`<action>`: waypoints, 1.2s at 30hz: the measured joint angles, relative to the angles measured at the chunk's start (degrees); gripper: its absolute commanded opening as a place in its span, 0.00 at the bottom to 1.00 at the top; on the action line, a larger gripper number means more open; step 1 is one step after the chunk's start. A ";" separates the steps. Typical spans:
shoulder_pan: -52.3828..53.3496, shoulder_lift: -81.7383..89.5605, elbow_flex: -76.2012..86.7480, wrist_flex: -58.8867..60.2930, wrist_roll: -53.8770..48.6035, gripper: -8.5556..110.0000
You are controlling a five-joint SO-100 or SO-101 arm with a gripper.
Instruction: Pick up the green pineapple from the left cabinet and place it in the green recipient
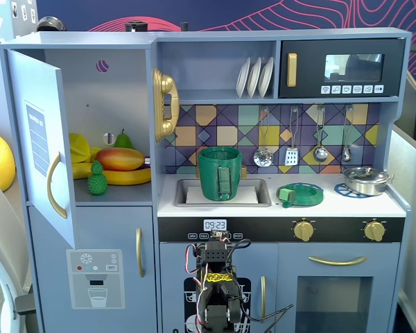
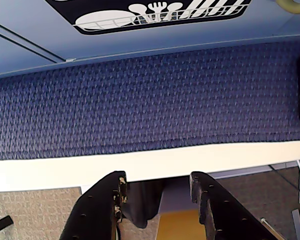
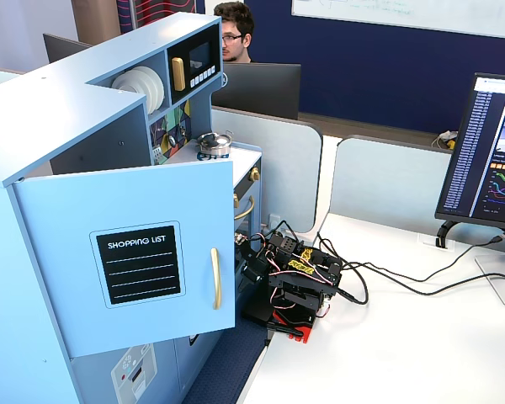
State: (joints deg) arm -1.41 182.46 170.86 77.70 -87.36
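- Logging the green pineapple: small, bright green, bumpy body, short leafy crown; I see it upright at the front of the left cabinet shelf, door open.
- Green recipient: stands in the sink.
- End effector: fingers parted, empty.

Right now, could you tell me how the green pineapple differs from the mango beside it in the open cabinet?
The green pineapple is bright green, while the mango is orange-red with yellow. The pineapple stands upright on the cabinet shelf; the mango lies on its side on top of the bananas. The pineapple is bumpy and smaller; the mango is smooth and larger. Both are toy fruit in the left cabinet.
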 measured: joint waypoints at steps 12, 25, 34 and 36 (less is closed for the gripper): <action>0.53 0.00 0.00 0.00 -0.18 0.07; -36.04 -12.92 -13.97 -33.66 -3.08 0.07; -46.93 -29.09 -25.31 -63.72 -9.49 0.21; -46.93 -32.78 -26.72 -67.59 -9.23 0.27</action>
State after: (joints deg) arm -48.34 149.68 144.14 10.11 -96.59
